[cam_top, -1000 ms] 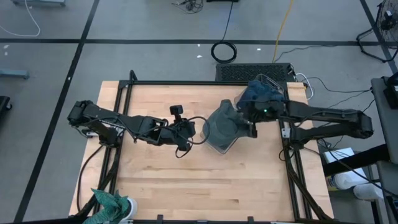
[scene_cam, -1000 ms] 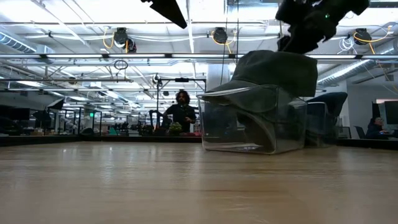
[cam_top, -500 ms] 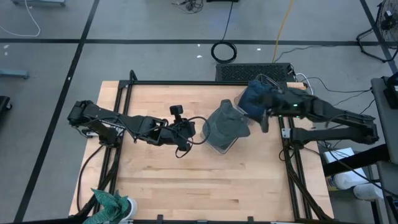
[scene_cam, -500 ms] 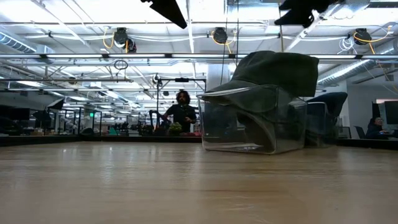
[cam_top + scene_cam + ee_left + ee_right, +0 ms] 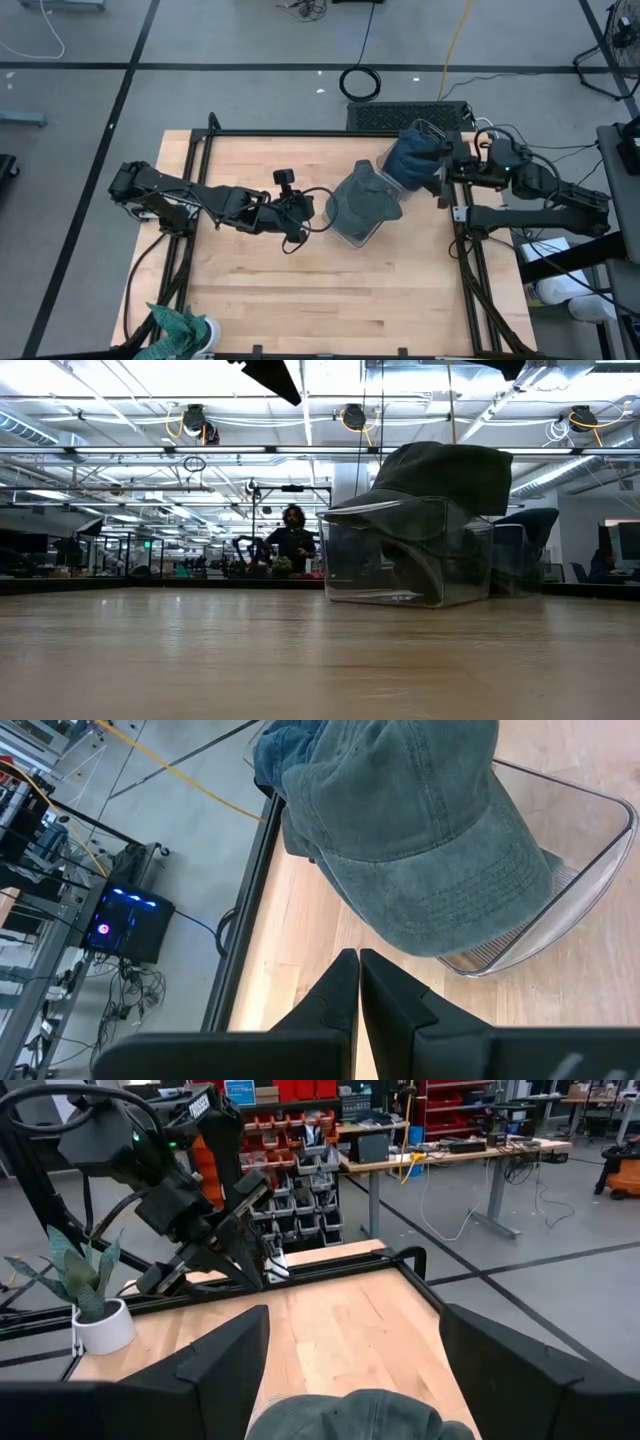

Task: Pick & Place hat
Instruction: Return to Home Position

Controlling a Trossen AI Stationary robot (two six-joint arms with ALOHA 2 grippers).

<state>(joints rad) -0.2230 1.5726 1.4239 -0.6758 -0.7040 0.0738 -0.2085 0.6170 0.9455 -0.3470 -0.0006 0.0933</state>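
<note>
- Two sets of fingers, and neither holds anything. The left fingers (image 5: pixel 325 1005) are pressed together, tips aimed at the gray cap (image 5: pixel 410 830) from its 9 o'clock. The right fingers (image 5: pixel 215 1370) are spread wide and empty at the cap's 2 o'clock, near the edge of the tabletop (image 5: pixel 300 300).
- My reading is that fingers spread and well clear of the cap suit a drop already made, with only the trip to rest left. The left arm simply waits.
- The cap sits crown-up on the clear bin (image 5: pixel 400 560), a little toward 1 o'clock from the tabletop's middle. It rides high, with the crown above the rim and the brim jutting over one side, so it looks perched rather than sunk.
- It is soft, faded gray-green cloth, with rows of stitching across the brim.
- A blue cap (image 5: pixel 415 155) lies close by, at 1 o'clock of the gray one.
</note>
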